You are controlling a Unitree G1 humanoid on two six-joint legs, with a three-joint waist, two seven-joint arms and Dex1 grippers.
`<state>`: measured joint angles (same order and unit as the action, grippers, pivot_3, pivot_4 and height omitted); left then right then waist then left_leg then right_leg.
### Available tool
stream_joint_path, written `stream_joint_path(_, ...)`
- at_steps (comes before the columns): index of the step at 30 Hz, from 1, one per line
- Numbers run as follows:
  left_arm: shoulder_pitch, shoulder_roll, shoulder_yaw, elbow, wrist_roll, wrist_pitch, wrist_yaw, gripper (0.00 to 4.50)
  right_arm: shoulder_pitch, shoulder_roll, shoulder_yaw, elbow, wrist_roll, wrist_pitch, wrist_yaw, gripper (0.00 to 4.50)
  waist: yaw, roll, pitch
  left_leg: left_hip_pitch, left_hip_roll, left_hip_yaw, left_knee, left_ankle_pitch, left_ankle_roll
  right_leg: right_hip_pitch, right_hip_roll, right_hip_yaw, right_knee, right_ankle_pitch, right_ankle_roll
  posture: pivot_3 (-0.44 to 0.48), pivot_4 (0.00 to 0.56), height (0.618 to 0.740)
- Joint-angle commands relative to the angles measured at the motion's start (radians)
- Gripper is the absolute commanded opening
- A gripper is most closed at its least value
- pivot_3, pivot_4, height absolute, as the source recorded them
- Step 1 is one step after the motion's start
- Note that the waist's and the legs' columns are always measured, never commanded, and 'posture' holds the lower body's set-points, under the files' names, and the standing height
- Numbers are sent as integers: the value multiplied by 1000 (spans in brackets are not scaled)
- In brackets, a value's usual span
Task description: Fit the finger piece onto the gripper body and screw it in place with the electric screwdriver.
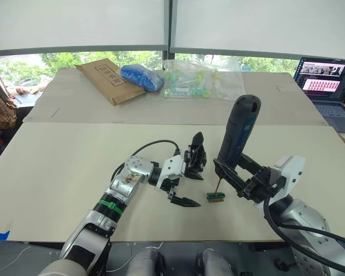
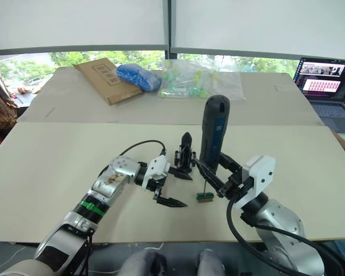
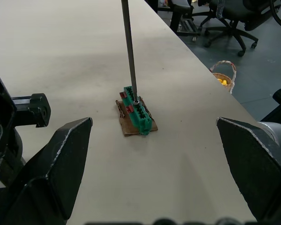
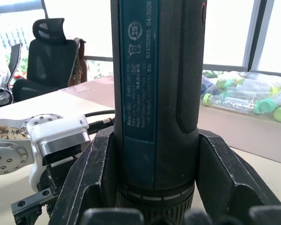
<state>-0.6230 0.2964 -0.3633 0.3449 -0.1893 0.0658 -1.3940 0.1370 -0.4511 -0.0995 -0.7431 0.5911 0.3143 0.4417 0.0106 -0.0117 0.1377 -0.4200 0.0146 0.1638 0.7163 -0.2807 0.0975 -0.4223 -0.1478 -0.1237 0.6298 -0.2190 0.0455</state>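
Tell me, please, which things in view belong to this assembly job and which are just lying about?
Job:
- long bluish-black electric screwdriver, clamped in the right end effector
- squat black gripper body, beside the open left end effector
- small green block under the bit

Lying about:
- brown cardboard envelope
- blue bag
- clear bag of tubes
- laptop
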Motion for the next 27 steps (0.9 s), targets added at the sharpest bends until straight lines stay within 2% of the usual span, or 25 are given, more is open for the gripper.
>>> stream_joint_path(1,-14,-5,7,-14,-4,-19,0,4500,0,0,-33,-32,3,-28,6,1903,0,0,0,0,0,0,0,0,0,0,0,0,0,0,0,0,150,732)
stream_joint_path(27,-12,-2,7,-17,-3,-22,4,4500,-12,14,-17,-12,-11,-27,18,1903,0,0,0,0,0,0,0,0,0,0,0,0,0,0,0,0,150,732)
